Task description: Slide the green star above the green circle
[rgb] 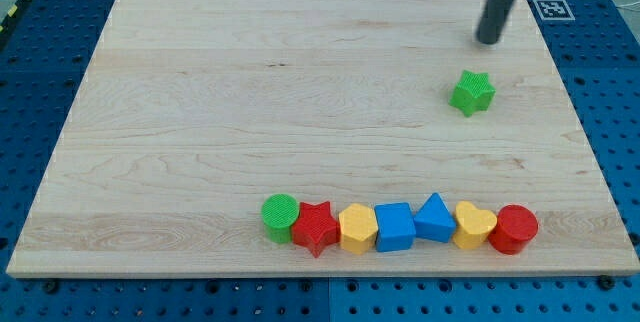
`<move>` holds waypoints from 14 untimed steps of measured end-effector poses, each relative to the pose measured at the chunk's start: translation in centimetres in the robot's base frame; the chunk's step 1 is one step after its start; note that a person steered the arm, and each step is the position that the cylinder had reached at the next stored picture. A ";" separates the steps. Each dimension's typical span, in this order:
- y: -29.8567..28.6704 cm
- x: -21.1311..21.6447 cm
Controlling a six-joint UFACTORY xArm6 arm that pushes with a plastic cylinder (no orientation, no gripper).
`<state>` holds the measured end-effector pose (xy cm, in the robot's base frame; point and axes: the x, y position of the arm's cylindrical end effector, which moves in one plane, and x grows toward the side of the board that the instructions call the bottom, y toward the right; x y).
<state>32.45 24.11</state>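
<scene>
No claw; my tip above green star, apart; green circle near bottom edge.

pale matt wooden board

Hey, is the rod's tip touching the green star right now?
Apart. The camera view shows bare board between my tip and the green star.
</scene>
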 end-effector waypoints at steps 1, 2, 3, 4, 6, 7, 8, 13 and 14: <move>0.7 3.1; 0.2 6.6; -2.0 9.5; -6.4 13.4; -6.2 14.5; -0.7 14.5; 1.2 13.7; -7.3 7.8; -8.1 6.9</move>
<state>39.39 16.04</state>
